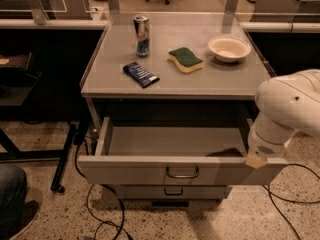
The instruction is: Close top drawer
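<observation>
View of the cabinet from the front, slightly above. The top drawer (135, 170) is pulled well out from under the worktop (220, 76). Its grey interior is open to view and its flat front carries a small wire handle (182, 172) at the centre.

The white arm (287, 106) comes in from the right of the drawer and bends down towards it. The gripper (256, 159) is at the right end of the drawer's front, with its pale tip against the front's top edge. Whether the gripper is open or closed cannot be told from here, and nothing can be seen in its hold.

Directly beneath the drawer, the front of a lower drawer (145, 191) shows, set further back, with a like handle.

Four things stand or lie on the worktop, above and behind the drawer:
- a tall can (142, 35) over the drawer's left part, upright and far back;
- a dark flat packet (141, 74) nearer the drawer than the can, lying at an angle;
- a green and yellow sponge (185, 59) over the drawer's middle;
- a pale shallow bowl (229, 48) over the drawer's right part.

Dark cables (102, 209) trail on the speckled floor below the drawer's left corner.
</observation>
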### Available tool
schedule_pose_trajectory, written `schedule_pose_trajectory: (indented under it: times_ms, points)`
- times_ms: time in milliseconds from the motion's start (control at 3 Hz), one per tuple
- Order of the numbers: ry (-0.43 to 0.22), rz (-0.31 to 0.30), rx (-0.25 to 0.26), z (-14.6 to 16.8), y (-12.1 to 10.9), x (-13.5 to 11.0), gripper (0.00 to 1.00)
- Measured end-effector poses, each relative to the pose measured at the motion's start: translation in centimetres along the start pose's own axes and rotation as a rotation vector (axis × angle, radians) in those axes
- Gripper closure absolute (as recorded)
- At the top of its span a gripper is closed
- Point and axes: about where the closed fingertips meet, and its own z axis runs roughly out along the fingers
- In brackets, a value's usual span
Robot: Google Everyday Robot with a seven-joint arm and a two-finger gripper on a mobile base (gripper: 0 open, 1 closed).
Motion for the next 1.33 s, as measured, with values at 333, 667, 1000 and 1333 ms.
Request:
schedule_pose_trajectory:
  times_ms: [333,667,1000,1333]
  points:
    - [-0.03,0.008,0.08,-1.9,-2.6,-1.4,1.0]
    - [-0.03,0.008,0.08,-1.9,-2.6,-1.4,1.0]
    - [-0.023,0.016,0.07,-1.8,-2.3,-0.9,1.0]
    - [-0.01,0.05,0.092,-3.4,-2.2,1.6,1.0]
